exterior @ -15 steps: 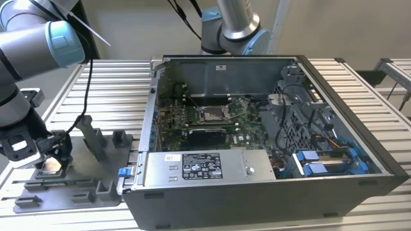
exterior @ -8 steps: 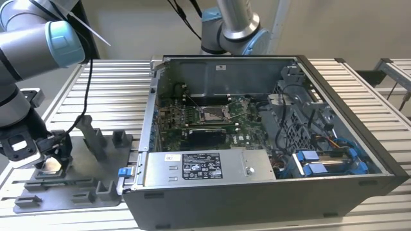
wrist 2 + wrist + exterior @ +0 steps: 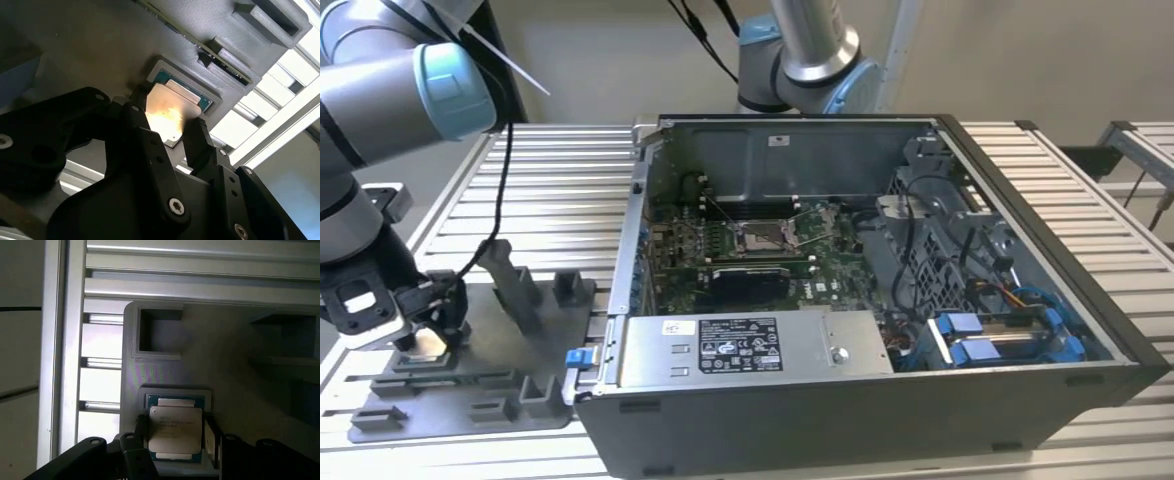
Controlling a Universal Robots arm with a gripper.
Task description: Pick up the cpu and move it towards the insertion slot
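one cpu (image 3: 176,432) sits in its grey tray (image 3: 165,365) recess. the gripper (image 3: 167,122) pinches it with two fingers (image 3: 197,137), which partly hide its sides. one insertion slot (image 3: 761,237) lies well apart.

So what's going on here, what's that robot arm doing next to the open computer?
The robot's gripper is down on the grey tray beside the open computer case, right around a small silvery processor chip. The chip lies flat in its square recess in the tray. Its socket sits on the green board inside the case, with no chip in it.
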